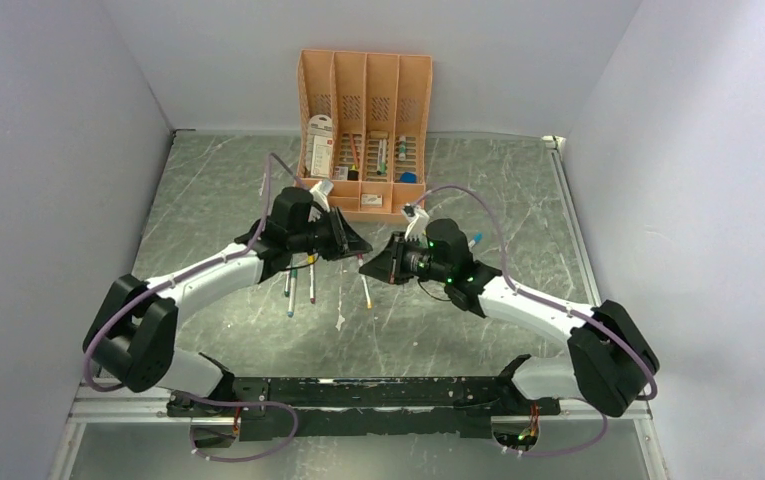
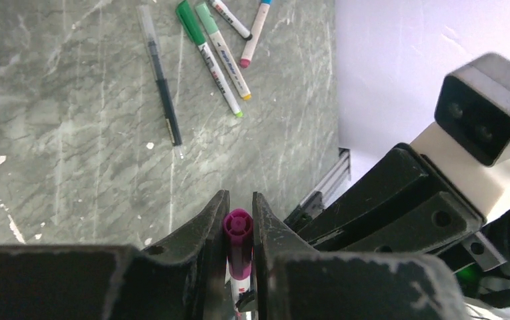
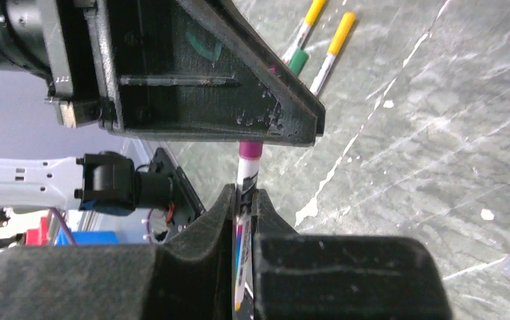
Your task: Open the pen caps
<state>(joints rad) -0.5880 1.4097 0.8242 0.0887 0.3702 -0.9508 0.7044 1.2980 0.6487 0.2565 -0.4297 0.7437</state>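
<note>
One pen with a pale barrel (image 3: 246, 175) and a purple cap (image 2: 237, 230) is held in the air between both grippers over the middle of the table. My left gripper (image 2: 238, 207) is shut on the purple cap. My right gripper (image 3: 243, 200) is shut on the barrel; the cap (image 3: 251, 149) shows just beyond it, under a left finger (image 3: 239, 93). In the top view the left gripper (image 1: 355, 246) and the right gripper (image 1: 371, 264) meet tip to tip. Other pens (image 1: 310, 283) lie on the table below, several with green, yellow and pink ends (image 2: 220, 57).
A peach-orange organiser (image 1: 363, 75) with card packets stands at the back centre. A dark thin pen (image 2: 163, 93) lies apart from the markers. A yellow-tipped pen (image 1: 366, 292) lies in front of the grippers. Grey walls close in the left, right and back.
</note>
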